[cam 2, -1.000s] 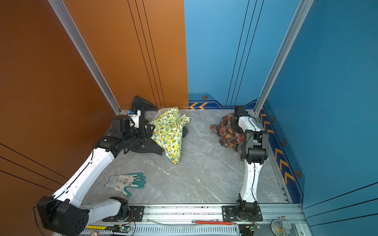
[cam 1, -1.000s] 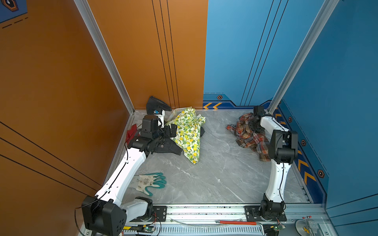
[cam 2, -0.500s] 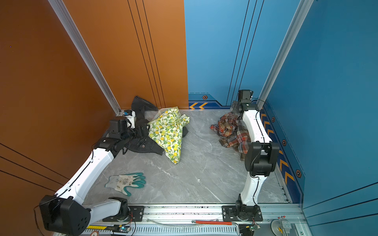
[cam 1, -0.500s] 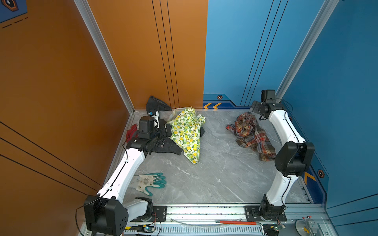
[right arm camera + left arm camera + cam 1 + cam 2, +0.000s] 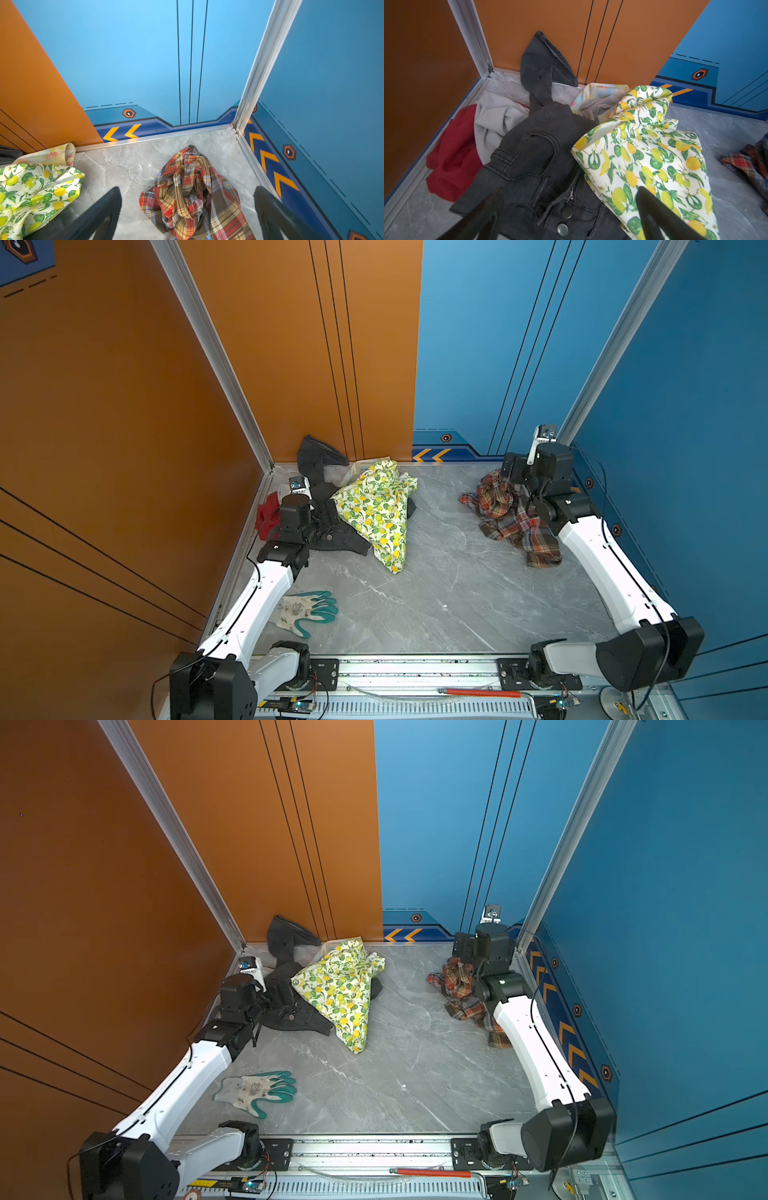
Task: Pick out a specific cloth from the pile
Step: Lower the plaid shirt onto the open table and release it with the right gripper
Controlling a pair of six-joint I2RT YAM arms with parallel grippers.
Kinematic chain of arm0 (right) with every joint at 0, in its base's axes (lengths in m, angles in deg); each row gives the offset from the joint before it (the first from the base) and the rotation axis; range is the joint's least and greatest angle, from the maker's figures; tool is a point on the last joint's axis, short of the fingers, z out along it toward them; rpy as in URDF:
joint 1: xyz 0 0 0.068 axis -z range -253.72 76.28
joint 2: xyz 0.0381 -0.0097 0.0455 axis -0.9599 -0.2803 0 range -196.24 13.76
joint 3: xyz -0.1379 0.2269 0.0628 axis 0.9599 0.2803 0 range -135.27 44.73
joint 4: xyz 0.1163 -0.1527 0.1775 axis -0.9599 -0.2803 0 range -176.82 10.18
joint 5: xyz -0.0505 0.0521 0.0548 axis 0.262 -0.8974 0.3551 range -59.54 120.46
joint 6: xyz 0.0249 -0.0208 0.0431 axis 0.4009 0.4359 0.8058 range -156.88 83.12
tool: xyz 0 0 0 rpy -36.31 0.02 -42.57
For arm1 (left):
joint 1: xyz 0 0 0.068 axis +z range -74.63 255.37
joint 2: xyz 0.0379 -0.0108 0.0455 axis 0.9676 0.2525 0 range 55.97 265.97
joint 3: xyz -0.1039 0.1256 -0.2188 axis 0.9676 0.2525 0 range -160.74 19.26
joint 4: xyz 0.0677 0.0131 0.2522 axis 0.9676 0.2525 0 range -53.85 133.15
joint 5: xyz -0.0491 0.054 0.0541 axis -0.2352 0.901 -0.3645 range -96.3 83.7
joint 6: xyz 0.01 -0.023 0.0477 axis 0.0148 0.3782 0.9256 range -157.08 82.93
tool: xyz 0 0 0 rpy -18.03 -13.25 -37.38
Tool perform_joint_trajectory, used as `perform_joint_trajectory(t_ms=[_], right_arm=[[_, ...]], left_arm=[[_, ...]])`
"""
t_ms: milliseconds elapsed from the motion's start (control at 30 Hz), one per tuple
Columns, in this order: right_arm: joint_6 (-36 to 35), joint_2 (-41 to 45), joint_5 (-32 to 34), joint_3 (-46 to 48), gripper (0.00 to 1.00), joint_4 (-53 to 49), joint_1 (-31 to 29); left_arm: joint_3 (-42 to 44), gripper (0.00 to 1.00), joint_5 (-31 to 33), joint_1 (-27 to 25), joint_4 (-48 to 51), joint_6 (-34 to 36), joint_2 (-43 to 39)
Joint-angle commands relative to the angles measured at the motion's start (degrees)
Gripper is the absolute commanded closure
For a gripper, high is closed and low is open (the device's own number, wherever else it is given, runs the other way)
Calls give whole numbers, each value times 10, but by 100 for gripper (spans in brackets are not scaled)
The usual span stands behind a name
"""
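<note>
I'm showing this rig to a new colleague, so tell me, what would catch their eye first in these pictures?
Most likely the plaid cloth, crumpled alone on the grey surface near the blue wall on the right, with the right end effector open over it. Next, the bright lemon-print cloth draped over dark jeans in the far left corner by the orange wall. A teal-fingered glove lies apart beside the left arm.
</note>
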State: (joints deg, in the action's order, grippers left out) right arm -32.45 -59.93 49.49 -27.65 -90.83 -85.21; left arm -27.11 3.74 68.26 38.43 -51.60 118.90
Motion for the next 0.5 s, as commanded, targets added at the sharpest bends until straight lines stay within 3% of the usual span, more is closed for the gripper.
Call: perform_joint_trajectory(t_ms=[0,167,300,467], right_arm=[[-62,56,21,96,0,139,-17],[-78,132,8,253,0,250,-20],[-68,148,4,343,0,304,-6],[-51,131,-14,422,0,371,13]], left_arm=[[35,2,68,7,-76,14,-11],[100,2,161,12,-143,41,8],[143,2,177,18,-221,63,46],[166,2,144,21,-303,86,113]])
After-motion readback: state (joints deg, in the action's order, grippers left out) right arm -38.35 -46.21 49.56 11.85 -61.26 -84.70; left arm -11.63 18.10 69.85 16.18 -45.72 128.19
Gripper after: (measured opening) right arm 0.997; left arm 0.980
